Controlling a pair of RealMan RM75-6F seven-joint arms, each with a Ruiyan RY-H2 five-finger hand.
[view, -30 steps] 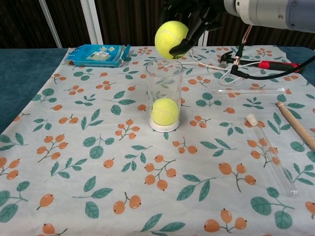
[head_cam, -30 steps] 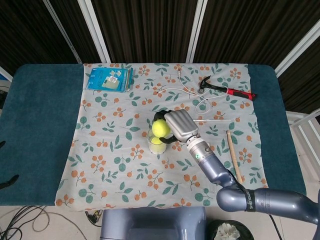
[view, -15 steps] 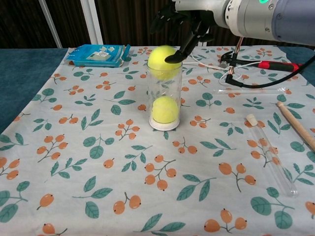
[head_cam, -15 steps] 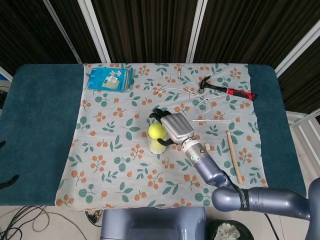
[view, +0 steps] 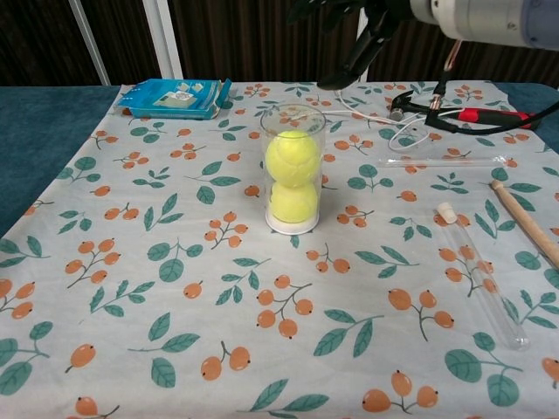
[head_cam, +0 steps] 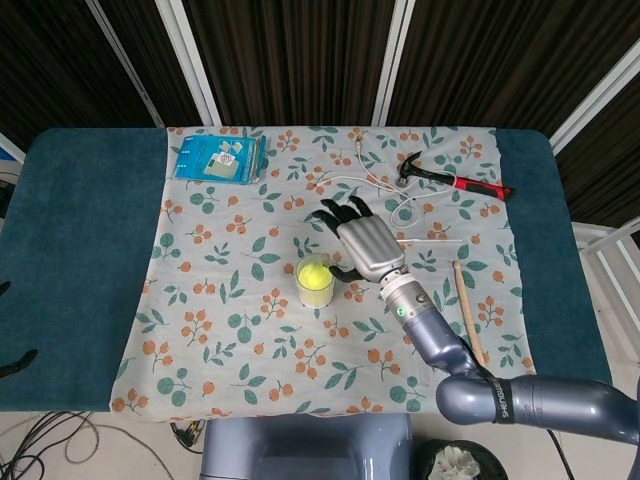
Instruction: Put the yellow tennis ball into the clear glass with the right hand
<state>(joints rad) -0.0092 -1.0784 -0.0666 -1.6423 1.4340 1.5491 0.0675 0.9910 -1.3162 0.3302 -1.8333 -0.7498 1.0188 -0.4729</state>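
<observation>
The clear glass [view: 293, 166] stands upright on the floral cloth and holds two yellow tennis balls stacked, the upper ball [view: 291, 154] on the lower ball [view: 293, 201]. From above, the glass [head_cam: 315, 281] shows only the top ball [head_cam: 314, 274]. My right hand [head_cam: 361, 239] hovers just right of and behind the glass, fingers spread, holding nothing. In the chest view the right hand [view: 354, 35] is at the top edge, above and right of the glass. My left hand is out of the chest view; its fingertips show at the left edge of the head view.
A blue packet [head_cam: 218, 158] lies at the back left. A red-handled hammer [head_cam: 453, 179] and a white cable [head_cam: 375, 180] lie at the back right. A wooden stick [head_cam: 467, 310] and a glass test tube [view: 483, 279] lie right of the glass.
The ball left my right hand and dropped into the glass onto the other ball. The hand opened and drew back to the right, away from the rim.
</observation>
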